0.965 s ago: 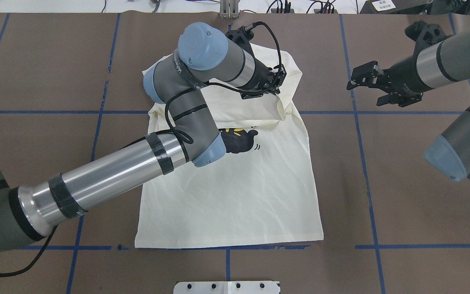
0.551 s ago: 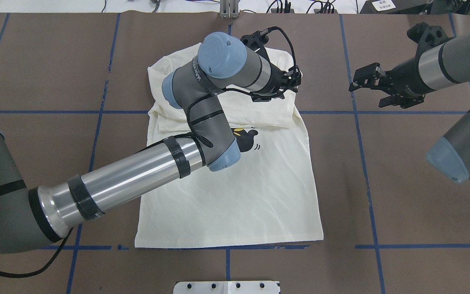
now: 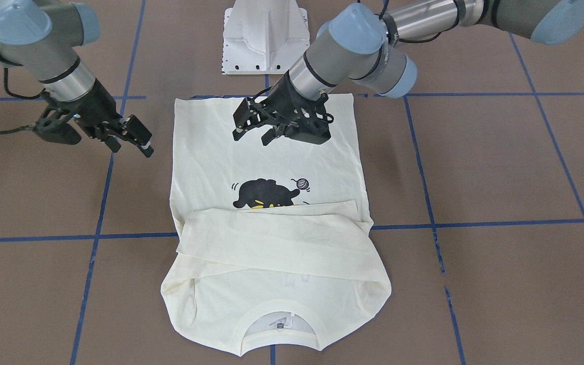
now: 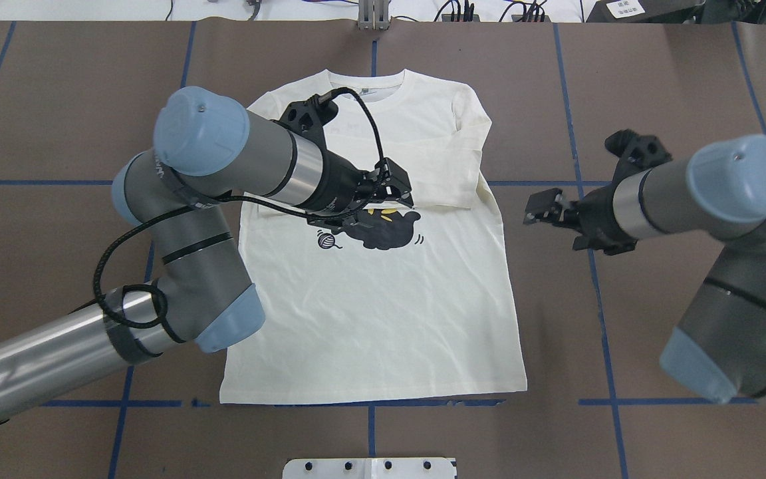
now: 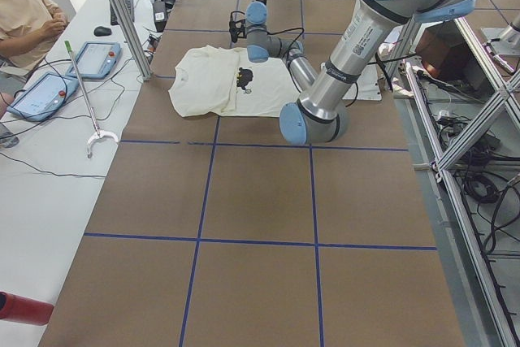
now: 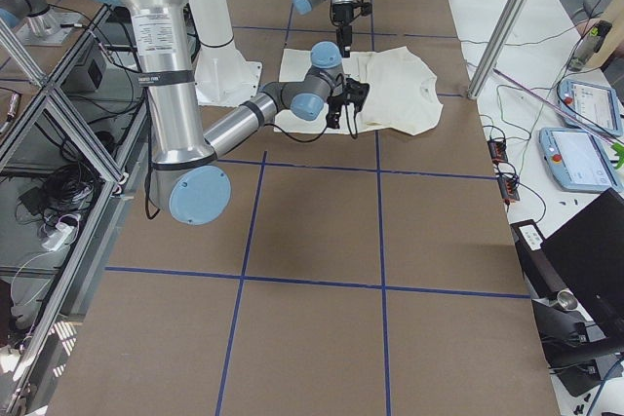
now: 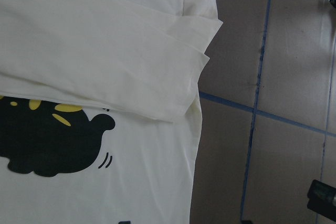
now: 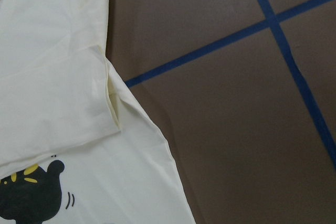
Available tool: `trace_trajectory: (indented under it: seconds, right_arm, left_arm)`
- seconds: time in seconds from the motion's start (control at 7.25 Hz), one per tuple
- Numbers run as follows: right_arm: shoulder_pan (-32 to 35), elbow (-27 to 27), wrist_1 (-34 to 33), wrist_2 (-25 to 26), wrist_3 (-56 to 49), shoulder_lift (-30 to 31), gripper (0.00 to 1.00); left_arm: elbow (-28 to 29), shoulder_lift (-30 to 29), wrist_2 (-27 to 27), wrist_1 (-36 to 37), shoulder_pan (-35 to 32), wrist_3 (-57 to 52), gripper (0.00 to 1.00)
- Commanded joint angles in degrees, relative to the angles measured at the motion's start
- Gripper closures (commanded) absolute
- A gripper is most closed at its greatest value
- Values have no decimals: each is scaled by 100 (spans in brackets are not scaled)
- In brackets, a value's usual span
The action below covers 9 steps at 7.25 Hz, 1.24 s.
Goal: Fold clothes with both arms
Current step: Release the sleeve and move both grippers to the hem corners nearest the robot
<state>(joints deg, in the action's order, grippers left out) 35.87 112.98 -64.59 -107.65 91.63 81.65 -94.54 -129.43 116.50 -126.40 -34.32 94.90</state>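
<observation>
Since the earlier frame, the left hand (image 3: 251, 133) has withdrawn from the folded sleeve (image 4: 439, 176) to hover over the cat print (image 4: 386, 233), jaws wide, empty. The right hand (image 3: 131, 146) has closed in beside the shirt (image 4: 383, 319), also wide and empty. The shirt lies flat on the desk (image 4: 655, 80), print up.

A brown table (image 4: 655, 100) is marked into large squares by blue tape lines (image 4: 675, 183). A white pedestal (image 3: 264, 38) stands at one long edge of the table. Along the opposite edge runs a white bench (image 5: 49, 193) holding two blue-grey control tablets (image 5: 42, 95), a green-handled reaching stick (image 5: 84, 91) and loose cables. A person (image 5: 24, 14) is at that bench. An aluminium post (image 5: 122, 14) rises beside the table.
</observation>
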Motion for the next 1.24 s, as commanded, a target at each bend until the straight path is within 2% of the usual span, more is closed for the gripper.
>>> trace_trajectory:
  seconds: [0.0,0.28,0.41,0.69,0.83,0.96,1.1]
  right_arm:
    - [-1666,390,-219,1507,1282,150,2]
    - [-2687,452,-780,2604,2232,115,2]
    - [-2935,444,-1149,2861,2662,115,7]
    - [-3016,479,-1388,2925,2763,150,11]
    - [-3042,592,-1764,2899,2763,150,12]
    - [-3121,628,-1915,2899,2781,150,13]
    - [-3165,603,-1926,2899,2807,150,30]
  left_arm:
    - [-670,505,-31,388,-22,-33,25]
    - [-680,681,-172,380,13,-86,25]
    - [-671,708,-180,388,31,-86,25]
    - [-645,726,-180,380,48,-77,24]
    - [-636,726,-180,371,101,-69,23]
    - [-627,726,-337,362,171,-77,23]
    - [-609,726,-408,362,241,-77,23]
